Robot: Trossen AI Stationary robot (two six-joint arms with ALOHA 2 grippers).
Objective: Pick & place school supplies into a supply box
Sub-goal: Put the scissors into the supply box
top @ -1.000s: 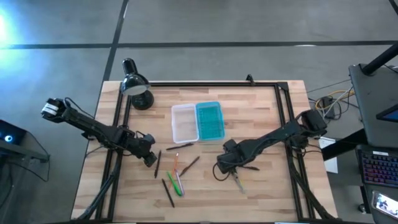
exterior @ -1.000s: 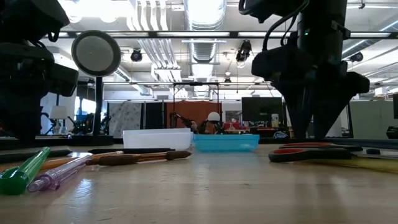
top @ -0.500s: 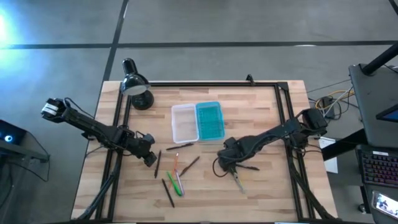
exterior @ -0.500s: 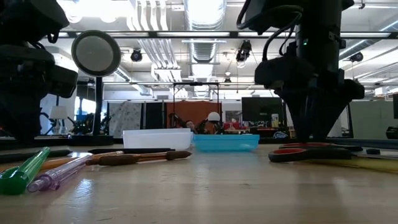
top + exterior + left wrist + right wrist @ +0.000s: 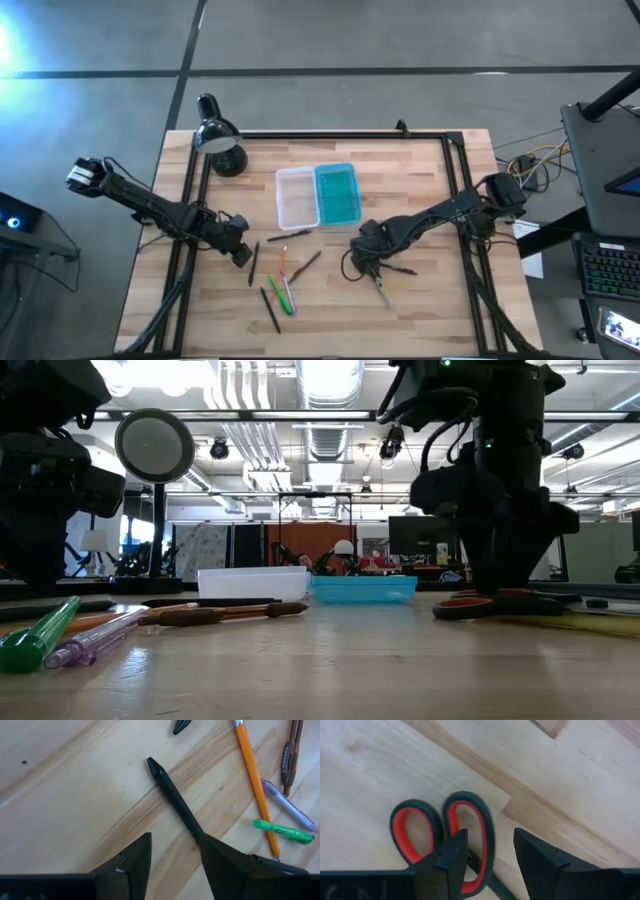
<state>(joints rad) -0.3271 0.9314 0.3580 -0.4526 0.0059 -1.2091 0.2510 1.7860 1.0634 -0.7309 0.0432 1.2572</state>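
- The right gripper (image 5: 487,857) is positioned low over the red-handled scissors (image 5: 442,832), fingers apart, with one handle loop beneath the gap.
- The scissors (image 5: 380,280) are located on the table (image 5: 430,180), right of the pens and below the supply box (image 5: 317,196).
- The left gripper (image 5: 175,857) is held open above a black pen (image 5: 175,802), near the green marker (image 5: 282,831).

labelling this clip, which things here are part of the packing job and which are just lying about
Part of the job:
- scissors, under the right gripper, fingers open
- black pen, by the left gripper, open
- orange pencil
- green marker
- brown pens
- pencil box, lid open

Just lying about:
- desk lamp at the table's back corner
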